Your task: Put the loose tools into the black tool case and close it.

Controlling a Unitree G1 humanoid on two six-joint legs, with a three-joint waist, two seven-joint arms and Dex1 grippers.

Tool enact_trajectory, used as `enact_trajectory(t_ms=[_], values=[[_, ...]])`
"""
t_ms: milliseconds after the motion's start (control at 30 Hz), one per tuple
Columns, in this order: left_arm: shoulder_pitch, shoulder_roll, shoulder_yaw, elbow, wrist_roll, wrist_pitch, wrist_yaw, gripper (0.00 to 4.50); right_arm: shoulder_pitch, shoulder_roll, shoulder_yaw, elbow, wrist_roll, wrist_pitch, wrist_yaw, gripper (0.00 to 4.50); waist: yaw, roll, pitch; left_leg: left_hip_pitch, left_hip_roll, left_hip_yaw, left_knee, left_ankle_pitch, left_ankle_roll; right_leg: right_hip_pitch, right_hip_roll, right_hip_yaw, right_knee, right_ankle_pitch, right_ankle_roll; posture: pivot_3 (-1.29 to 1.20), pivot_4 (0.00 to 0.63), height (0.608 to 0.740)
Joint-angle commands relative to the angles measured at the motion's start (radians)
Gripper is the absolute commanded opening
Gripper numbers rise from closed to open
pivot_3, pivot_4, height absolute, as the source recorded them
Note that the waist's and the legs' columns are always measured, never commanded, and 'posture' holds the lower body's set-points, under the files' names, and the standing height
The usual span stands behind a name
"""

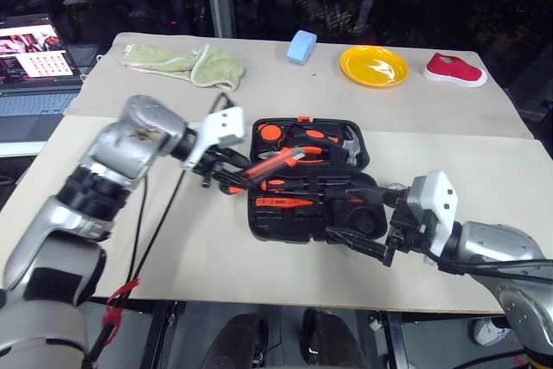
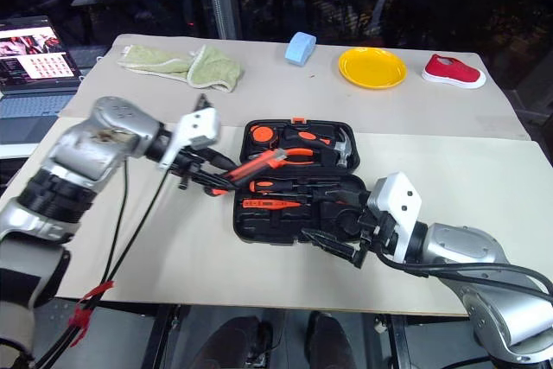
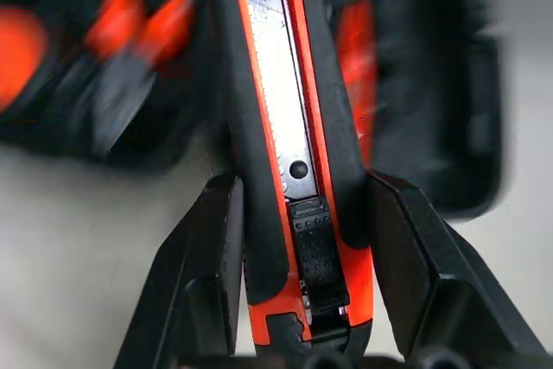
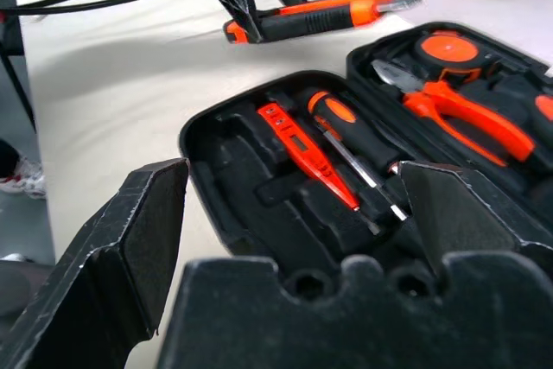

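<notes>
The black tool case point(image 1: 259, 229) lies open in the middle of the table, its lid half toward the back. My left gripper point(image 1: 226, 174) is shut on the orange-black utility knife point(image 1: 268, 164), gripping its rear end point(image 3: 289, 127). The knife hangs tilted just above the case's left side, blade end toward the case. In the case's front half lie an orange tester pen point(image 4: 298, 149) and a screwdriver point(image 4: 346, 127). My right gripper point(image 1: 350, 218) stands open at the case's front right corner, holding nothing.
Orange pliers point(image 4: 467, 114) and a tape measure point(image 4: 441, 45) sit in the lid half. Along the back of the table lie a green cloth point(image 1: 186, 62), a blue sponge point(image 1: 301, 46), a yellow plate point(image 1: 373, 66) and a red shoe point(image 1: 454, 69). A laptop point(image 1: 30, 66) stands at far left.
</notes>
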Motion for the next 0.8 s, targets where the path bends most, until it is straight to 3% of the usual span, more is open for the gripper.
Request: enact_trajectory(t_ms=[33,367,800], values=[[-0.029,-0.067,-0.059,-0.051,0.053,0.008,-0.027,1.64,0.042,-0.010,-0.057,-0.063,0.025,0.011,-0.022,4.50,-0.003,0.000,0.000,0.000,0.000,0.000,0.001,0.000,0.000,0.000,0.000,0.001,0.000,0.000,0.000,0.00,0.150,0.732],[-0.005,-0.116,-0.157,-0.089,0.165,0.057,-0.044,1.64,0.106,0.000,-0.093,-0.105,0.051,0.016,-0.070,4.50,-0.025,0.000,0.000,0.002,0.001,0.001,0.002,-0.001,0.002,0.000,0.001,0.008,0.006,0.000,0.000,0.00,0.150,0.732],[0.012,-0.123,-0.178,-0.132,0.186,0.187,-0.053,1.64,0.075,0.008,-0.061,-0.080,0.039,0.001,-0.100,4.50,-0.031,0.000,0.000,0.004,0.001,0.002,0.003,-0.001,0.003,0.000,0.002,0.008,0.007,0.000,0.000,0.00,0.150,0.732]])
